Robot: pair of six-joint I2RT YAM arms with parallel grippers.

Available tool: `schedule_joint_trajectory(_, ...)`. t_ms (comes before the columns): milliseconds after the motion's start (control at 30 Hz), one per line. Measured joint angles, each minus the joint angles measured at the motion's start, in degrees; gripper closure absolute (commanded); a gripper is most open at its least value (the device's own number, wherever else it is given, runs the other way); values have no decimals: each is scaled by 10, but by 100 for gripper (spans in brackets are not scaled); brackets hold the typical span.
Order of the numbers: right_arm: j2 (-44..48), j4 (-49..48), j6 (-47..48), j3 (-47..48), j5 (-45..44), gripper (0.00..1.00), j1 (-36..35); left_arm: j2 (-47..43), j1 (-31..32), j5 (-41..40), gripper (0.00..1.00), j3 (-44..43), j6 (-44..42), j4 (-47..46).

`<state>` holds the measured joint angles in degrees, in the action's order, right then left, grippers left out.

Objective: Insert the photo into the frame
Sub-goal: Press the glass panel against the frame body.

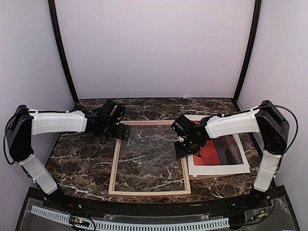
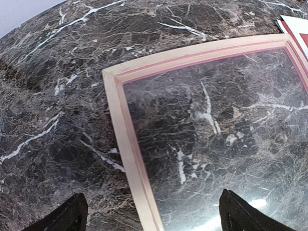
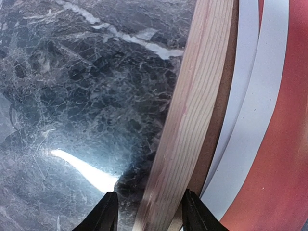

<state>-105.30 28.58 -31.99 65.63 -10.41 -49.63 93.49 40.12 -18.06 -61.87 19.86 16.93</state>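
The frame (image 1: 114,163) lies flat on the marble table, pale wood side up, with pink showing along its inner edge (image 2: 202,57). The photo (image 1: 219,150), red-orange with a white border, lies on a stack just right of the frame. My left gripper (image 1: 124,133) hovers open over the frame's far left corner (image 2: 115,82), its fingers (image 2: 77,214) wide apart. My right gripper (image 1: 184,149) straddles the frame's right rail (image 3: 192,96). One finger (image 3: 107,214) stands clear on the inner side, the other close against the outer edge. The photo's red (image 3: 284,163) shows beside it.
Under the photo a white board (image 3: 245,67) and a brown backing board (image 1: 202,176) stick out. The stack's left edge touches or slips under the frame's right rail. Dark marble (image 1: 82,163) surrounds the frame; tent walls close in behind and at the sides.
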Motion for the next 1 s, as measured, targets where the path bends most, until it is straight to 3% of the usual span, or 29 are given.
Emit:
schedule_joint_trajectory(400, 87, 36, 4, -16, 31, 50, -16, -24, -30, 0, 2, 19, -7, 10)
schedule_joint_trajectory(1000, 72, 90, -1, -49, -6, 52, -74, -24, -36, 7, 1, 19, -13, 10)
